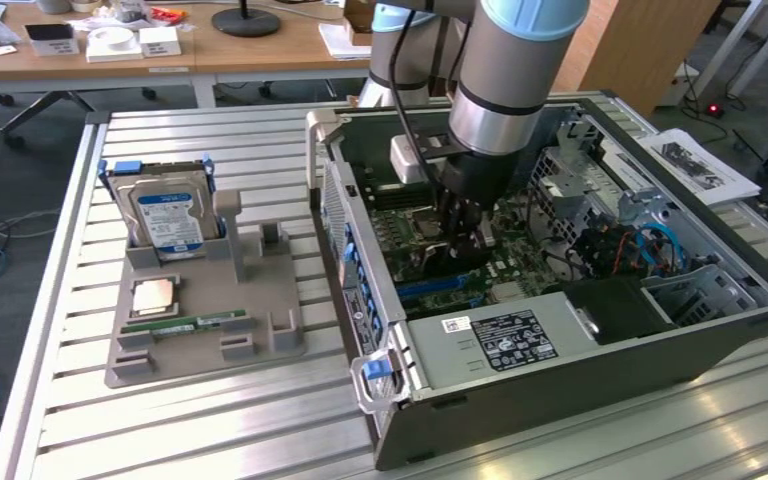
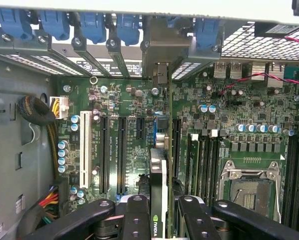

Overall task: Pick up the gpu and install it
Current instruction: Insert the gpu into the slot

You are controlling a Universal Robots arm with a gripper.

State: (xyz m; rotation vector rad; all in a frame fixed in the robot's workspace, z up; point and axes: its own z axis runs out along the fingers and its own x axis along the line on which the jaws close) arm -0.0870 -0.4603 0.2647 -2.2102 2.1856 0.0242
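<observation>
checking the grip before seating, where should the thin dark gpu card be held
Likely by its upper edge, from above, pinching the two flat faces, as the gripper does now: the thin dark gpu card stands edge-on over the green motherboard, lower edge free toward its black slots.

Dark gpu [image 2: 158, 190], silvery along one edge, small green logo. Black gripper [image 2: 162, 220]. Green motherboard [image 2: 134, 125] with one white slot [image 2: 85, 145] and blue clips [image 2: 94, 22]. Silver hard drive [image 1: 171, 222], blue-and-white label. Grey holder [image 1: 271, 335] on silvery ribbed table [image 1: 157, 430].
</observation>
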